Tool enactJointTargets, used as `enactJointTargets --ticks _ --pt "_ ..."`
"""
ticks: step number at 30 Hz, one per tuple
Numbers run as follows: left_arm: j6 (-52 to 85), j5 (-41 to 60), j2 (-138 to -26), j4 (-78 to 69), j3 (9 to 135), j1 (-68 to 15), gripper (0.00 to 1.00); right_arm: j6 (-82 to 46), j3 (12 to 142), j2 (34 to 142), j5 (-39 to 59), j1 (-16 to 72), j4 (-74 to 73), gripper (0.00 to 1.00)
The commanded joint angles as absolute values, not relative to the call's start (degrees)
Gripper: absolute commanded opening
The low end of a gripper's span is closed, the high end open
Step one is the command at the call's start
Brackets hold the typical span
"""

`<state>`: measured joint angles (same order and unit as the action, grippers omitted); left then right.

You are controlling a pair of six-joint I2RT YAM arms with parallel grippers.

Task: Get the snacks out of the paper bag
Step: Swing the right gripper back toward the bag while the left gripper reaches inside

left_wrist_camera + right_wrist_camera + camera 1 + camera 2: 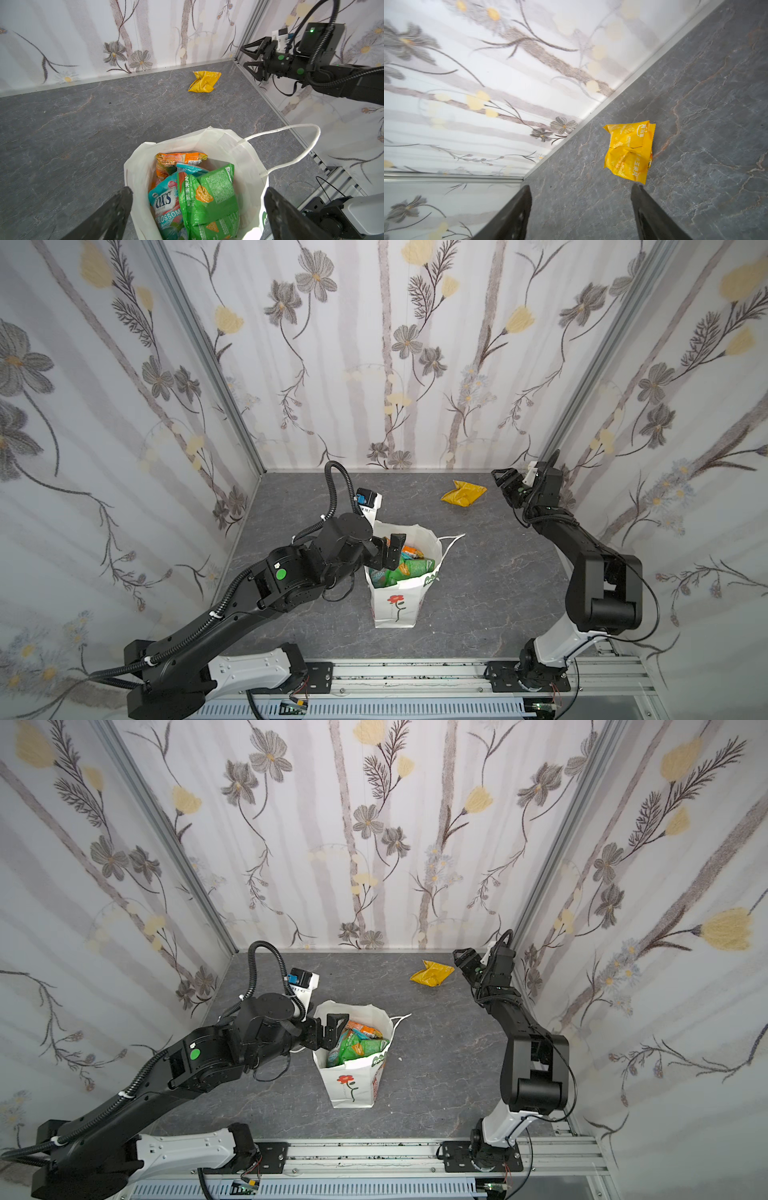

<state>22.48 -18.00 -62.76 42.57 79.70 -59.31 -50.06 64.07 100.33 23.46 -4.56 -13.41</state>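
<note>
The white paper bag (395,608) (348,1090) stands upright mid-table, mouth open, with a red flower printed on its front. Inside lie snacks: a green packet (209,199), a teal-and-white packet (166,204) and an orange packet (180,158). My left gripper (394,551) (334,1031) (197,190) hangs open over the bag's mouth, holding nothing. A crumpled yellow packet (463,492) (432,973) (204,81) (629,149) lies on the table at the back right. My right gripper (500,482) (460,960) (581,187) hovers open and empty just right of it.
Flowered walls close the table (478,593) in at the back and both sides. The bag's white cord handle (311,145) sticks out toward the right. An aluminium rail (415,674) carrying both arm bases runs along the front edge.
</note>
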Motion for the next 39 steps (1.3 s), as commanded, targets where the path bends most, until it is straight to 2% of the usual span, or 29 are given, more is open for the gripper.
enactJointTargets --ticks 1,5,9,18,21,30,39 --pt "24.4 -19.7 -64.2 41.7 81.3 -59.3 1.0 -50.5 60.8 92.2 24.2 -4.3 -18.5 0.77" --pt "24.9 -19.5 -66.8 42.5 82.9 -59.3 1.0 -49.1 58.7 81.0 28.4 -2.9 -17.6 0.81" --pt "25.5 -18.6 -69.0 41.5 82.9 -59.3 1.0 -48.6 59.7 73.6 37.3 -0.8 -16.1 0.84" --pt "27.0 -17.0 -73.3 43.3 85.5 -59.3 0.99 -38.1 64.6 63.3 43.8 11.0 -5.0 0.99" --pt "27.1 -15.4 -73.8 43.7 84.9 -59.2 0.99 -33.8 65.8 61.6 45.4 13.2 0.9 0.99" --pt "28.5 -11.4 -76.9 46.3 84.2 -59.0 0.97 -23.4 70.8 60.2 39.7 23.0 18.3 0.99" --pt "31.0 -9.2 -80.7 46.9 80.4 -58.1 0.96 -18.9 73.2 63.0 33.8 30.9 24.5 0.99"
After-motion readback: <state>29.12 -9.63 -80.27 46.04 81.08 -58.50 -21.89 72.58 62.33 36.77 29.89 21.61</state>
